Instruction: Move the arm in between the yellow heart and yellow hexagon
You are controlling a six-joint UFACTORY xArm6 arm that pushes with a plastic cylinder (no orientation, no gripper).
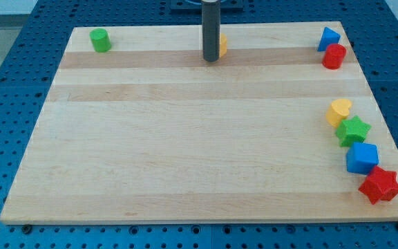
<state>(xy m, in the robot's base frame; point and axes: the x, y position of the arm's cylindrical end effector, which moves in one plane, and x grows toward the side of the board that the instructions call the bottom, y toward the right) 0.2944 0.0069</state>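
Note:
My tip [211, 59] rests on the board near the view's top centre. A yellow block [222, 45] sits just behind it to the right, mostly hidden by the rod; its shape cannot be made out. A yellow heart [338, 111] lies at the view's right edge, far from the tip. The tip is right beside the hidden yellow block and well to the left of the heart.
A green cylinder [101, 40] stands at the top left. A blue triangle [328, 38] and a red cylinder [334, 56] sit at the top right. Below the heart lie a green star [354, 130], a blue cube [362, 158] and a red star [379, 185].

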